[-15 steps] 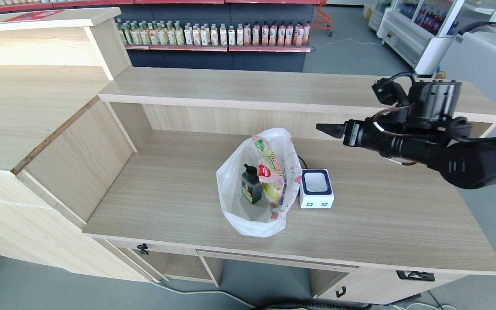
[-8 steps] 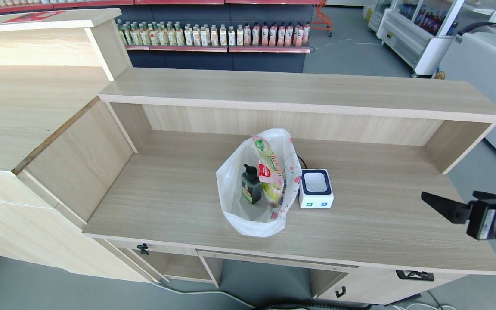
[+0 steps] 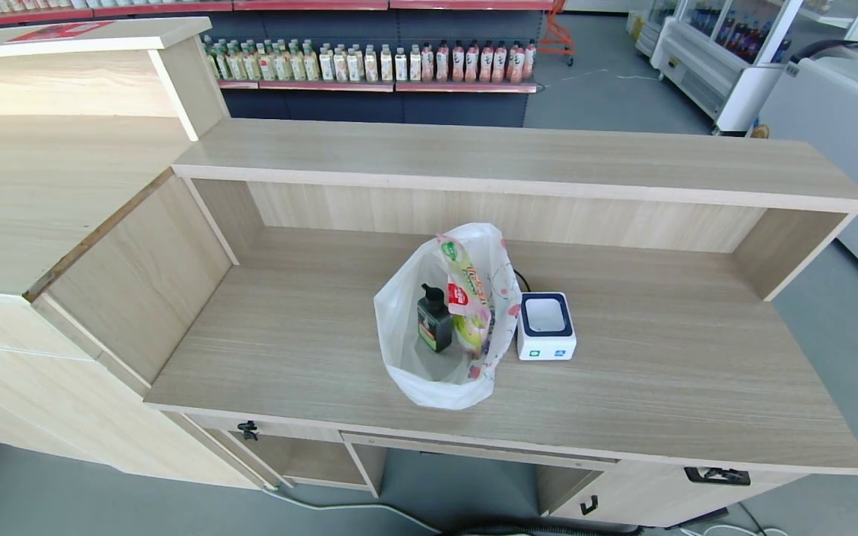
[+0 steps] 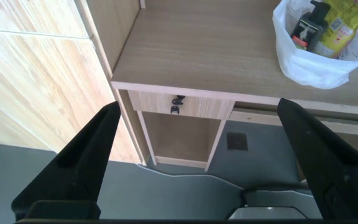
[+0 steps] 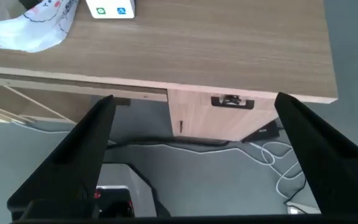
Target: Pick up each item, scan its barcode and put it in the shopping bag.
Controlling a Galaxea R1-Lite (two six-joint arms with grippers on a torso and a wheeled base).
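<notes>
Off counter (image 3: 660,387) front edge, left pincer (image 4: 197,109), right pincer (image 5: 194,99) agape, shopping bag (image 3: 399,350) mid-counter

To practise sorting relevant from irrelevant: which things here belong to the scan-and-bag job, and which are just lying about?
Job: shopping bag, pump bottle, snack packet, scanner.
Lying about: drink bottles on the shelf, display freezer.

Pale grain, few bright spots
My bench (image 3: 660,372) is light streaked wood; the shopping bag (image 3: 399,339) milky white with pink flower print; the bottle (image 3: 435,324) black, green-labelled; the pouch (image 3: 468,298) yellow-green with red; the scanner (image 3: 547,327) white, navy-rimmed; my left tool (image 4: 197,165) and right tool (image 5: 194,162) black
</notes>
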